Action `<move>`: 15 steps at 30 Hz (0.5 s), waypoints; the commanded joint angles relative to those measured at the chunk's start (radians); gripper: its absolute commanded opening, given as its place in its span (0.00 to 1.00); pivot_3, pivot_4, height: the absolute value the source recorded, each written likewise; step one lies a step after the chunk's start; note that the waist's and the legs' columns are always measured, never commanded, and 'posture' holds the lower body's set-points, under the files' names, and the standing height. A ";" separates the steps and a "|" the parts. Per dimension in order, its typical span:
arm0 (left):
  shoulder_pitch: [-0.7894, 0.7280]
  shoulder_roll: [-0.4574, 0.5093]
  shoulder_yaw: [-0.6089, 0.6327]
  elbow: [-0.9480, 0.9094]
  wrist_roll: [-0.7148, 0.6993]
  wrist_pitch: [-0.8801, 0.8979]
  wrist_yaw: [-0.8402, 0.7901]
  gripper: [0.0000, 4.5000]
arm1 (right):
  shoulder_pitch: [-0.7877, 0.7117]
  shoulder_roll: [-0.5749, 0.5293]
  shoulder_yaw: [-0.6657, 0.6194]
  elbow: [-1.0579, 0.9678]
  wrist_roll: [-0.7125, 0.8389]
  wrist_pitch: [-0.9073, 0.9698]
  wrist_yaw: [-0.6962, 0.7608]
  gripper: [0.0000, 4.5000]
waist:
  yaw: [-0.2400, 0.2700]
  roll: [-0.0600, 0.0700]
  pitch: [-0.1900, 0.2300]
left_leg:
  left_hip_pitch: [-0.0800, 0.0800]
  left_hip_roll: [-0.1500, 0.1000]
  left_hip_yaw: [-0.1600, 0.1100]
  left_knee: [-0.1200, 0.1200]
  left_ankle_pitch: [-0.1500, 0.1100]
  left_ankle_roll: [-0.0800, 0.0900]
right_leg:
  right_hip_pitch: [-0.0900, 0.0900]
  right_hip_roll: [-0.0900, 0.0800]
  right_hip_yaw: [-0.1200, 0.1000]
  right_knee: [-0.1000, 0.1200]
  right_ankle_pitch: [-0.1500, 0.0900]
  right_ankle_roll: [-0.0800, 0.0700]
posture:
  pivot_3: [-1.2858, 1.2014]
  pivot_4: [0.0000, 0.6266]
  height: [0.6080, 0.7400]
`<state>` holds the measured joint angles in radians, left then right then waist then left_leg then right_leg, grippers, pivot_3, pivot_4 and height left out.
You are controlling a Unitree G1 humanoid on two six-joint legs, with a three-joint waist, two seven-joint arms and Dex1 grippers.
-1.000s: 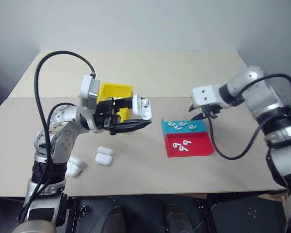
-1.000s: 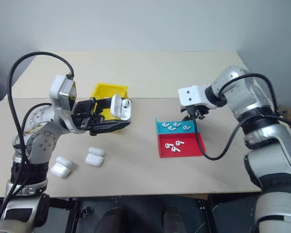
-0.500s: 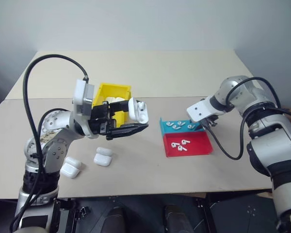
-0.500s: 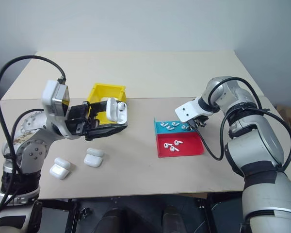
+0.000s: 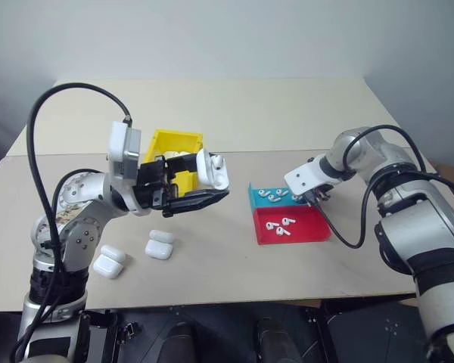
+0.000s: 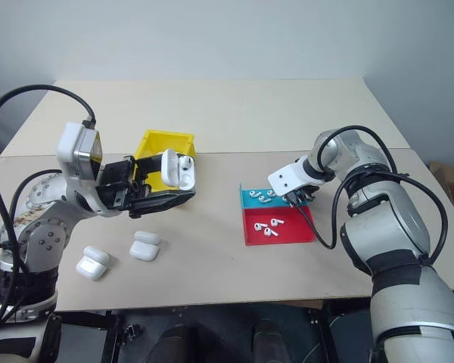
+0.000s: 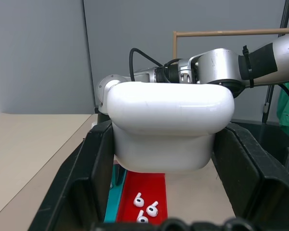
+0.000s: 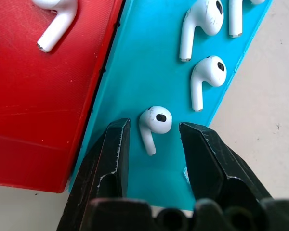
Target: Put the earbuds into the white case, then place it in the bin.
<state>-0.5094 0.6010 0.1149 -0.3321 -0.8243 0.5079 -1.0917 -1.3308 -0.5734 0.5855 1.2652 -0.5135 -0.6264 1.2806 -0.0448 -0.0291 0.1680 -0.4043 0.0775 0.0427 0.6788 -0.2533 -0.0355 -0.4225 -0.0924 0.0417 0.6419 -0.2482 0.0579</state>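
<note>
Earbuds [image 8: 155, 122] in our blue tray [image 8: 135, 86]: right gripper [image 8: 151, 144] spread around one, not gripping. Bin [image 5: 175, 144] contents half hidden; left gripper [image 7: 164, 192] clamps the white case [image 7: 168, 127].

The left arm is bent at the elbow and raised in front of the torso, its left end effector [image 5: 204, 185] pointing roughly level toward the robot's right, fingers clamped on a white case [image 5: 212, 169]; the right arm reaches forward, wrist bent steeply down, its right end effector [image 8: 151, 139] parted around one earbud [image 8: 154, 122].
</note>
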 commanded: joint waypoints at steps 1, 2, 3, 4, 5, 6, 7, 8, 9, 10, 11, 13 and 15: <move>-0.003 0.010 0.018 -0.035 -0.014 -0.008 0.006 0.62 | -0.017 0.005 -0.021 0.004 0.001 -0.002 0.006 0.45 | -0.001 0.000 0.000 | 0.000 0.000 0.000 0.000 0.000 0.000 | 0.000 0.000 0.000 0.000 0.000 0.000 | 0.52 0.24 1.00; -0.004 0.011 0.019 -0.034 -0.014 -0.008 0.006 0.62 | -0.015 0.009 -0.022 0.006 -0.002 0.005 0.005 0.45 | -0.001 0.000 0.000 | 0.000 0.000 0.000 0.000 0.000 0.000 | 0.000 0.000 0.000 0.000 0.000 0.000 | 0.52 0.24 1.00; -0.004 0.011 0.019 -0.033 -0.013 -0.009 0.007 0.62 | -0.013 0.011 -0.018 0.008 -0.011 0.005 -0.004 0.45 | -0.002 0.000 0.000 | 0.000 0.000 0.000 0.000 0.000 0.000 | 0.000 0.000 0.000 0.000 0.000 0.000 | 0.52 0.24 1.00; -0.005 0.012 0.020 -0.032 -0.014 -0.008 0.007 0.62 | -0.010 0.011 -0.011 0.010 -0.025 0.004 -0.026 0.45 | -0.002 0.000 0.000 | 0.000 0.000 0.000 0.000 0.000 0.000 | 0.000 0.000 0.000 0.000 0.000 0.000 | 0.52 0.24 1.00; -0.005 0.013 0.022 -0.032 -0.015 -0.008 0.006 0.62 | -0.007 0.013 -0.006 0.012 -0.037 0.007 -0.046 0.45 | -0.001 0.000 0.000 | 0.000 0.000 0.000 0.000 0.000 0.000 | 0.000 0.000 0.000 0.000 0.000 0.000 | 0.52 0.24 1.00; -0.002 0.015 0.025 -0.034 -0.017 -0.007 0.007 0.62 | -0.003 0.015 -0.006 0.015 -0.042 0.010 -0.057 0.45 | -0.001 0.000 0.000 | 0.000 0.000 0.000 0.000 0.000 0.000 | 0.000 0.000 0.000 0.000 0.000 0.000 | 0.52 0.24 1.00; 0.001 0.017 0.027 -0.036 -0.017 -0.007 0.008 0.62 | 0.001 0.017 -0.011 0.018 -0.042 0.016 -0.064 0.45 | -0.001 0.000 0.000 | 0.000 0.000 0.000 0.000 0.000 0.000 | 0.000 0.000 0.000 0.000 0.000 0.000 | 0.52 0.24 1.00; 0.006 0.019 0.029 -0.039 -0.018 -0.007 0.008 0.62 | 0.003 0.020 -0.013 0.020 -0.044 0.027 -0.070 0.45 | -0.001 0.000 0.000 | 0.000 0.000 0.000 0.000 0.000 0.000 | 0.001 0.000 0.000 0.000 0.000 0.000 | 0.52 0.24 1.00; 0.008 0.021 0.030 -0.041 -0.019 -0.007 0.010 0.62 | 0.003 0.020 -0.012 0.022 -0.049 0.032 -0.075 0.45 | -0.001 0.000 0.000 | 0.001 0.000 0.000 0.000 0.000 0.000 | 0.001 0.000 0.000 0.000 0.000 0.000 | 0.52 0.24 1.00; 0.011 0.023 0.030 -0.043 -0.019 -0.007 0.011 0.62 | 0.003 0.018 -0.006 0.023 -0.057 0.026 -0.079 0.45 | -0.002 0.000 0.000 | 0.001 0.000 0.000 0.000 0.000 0.000 | 0.001 0.000 0.000 0.000 0.000 0.000 | 0.52 0.24 1.00; 0.012 0.023 0.030 -0.047 -0.021 -0.007 0.014 0.62 | 0.004 0.015 -0.002 0.023 -0.063 0.020 -0.079 0.45 | -0.001 0.000 0.000 | 0.001 0.000 0.000 0.000 0.000 0.000 | 0.001 0.000 0.000 0.000 0.000 0.000 | 0.52 0.24 1.00; 0.016 0.024 0.030 -0.055 -0.023 -0.006 0.018 0.62 | 0.006 0.012 -0.004 0.024 -0.064 0.017 -0.067 0.45 | -0.001 0.000 0.000 | 0.002 0.000 0.000 0.000 0.000 0.000 | 0.001 0.000 0.000 0.000 0.000 0.000 | 0.52 0.24 1.00; 0.018 0.026 0.030 -0.059 -0.024 -0.006 0.021 0.62 | 0.006 0.014 -0.009 0.024 -0.062 0.024 -0.048 0.37 | -0.001 0.000 0.000 | 0.002 0.000 0.000 0.000 0.000 0.000 | 0.002 0.000 0.000 0.000 0.000 0.000 | 0.52 0.24 1.00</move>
<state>-0.4911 0.6181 0.1208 -0.3573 -0.8266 0.5073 -1.0754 -1.3303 -0.5538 0.5792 1.2794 -0.5685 -0.6070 1.2216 -0.0461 -0.0290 0.1680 -0.4024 0.0776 0.0427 0.6789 -0.2533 -0.0356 -0.4204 -0.0924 0.0417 0.6420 -0.2483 0.0579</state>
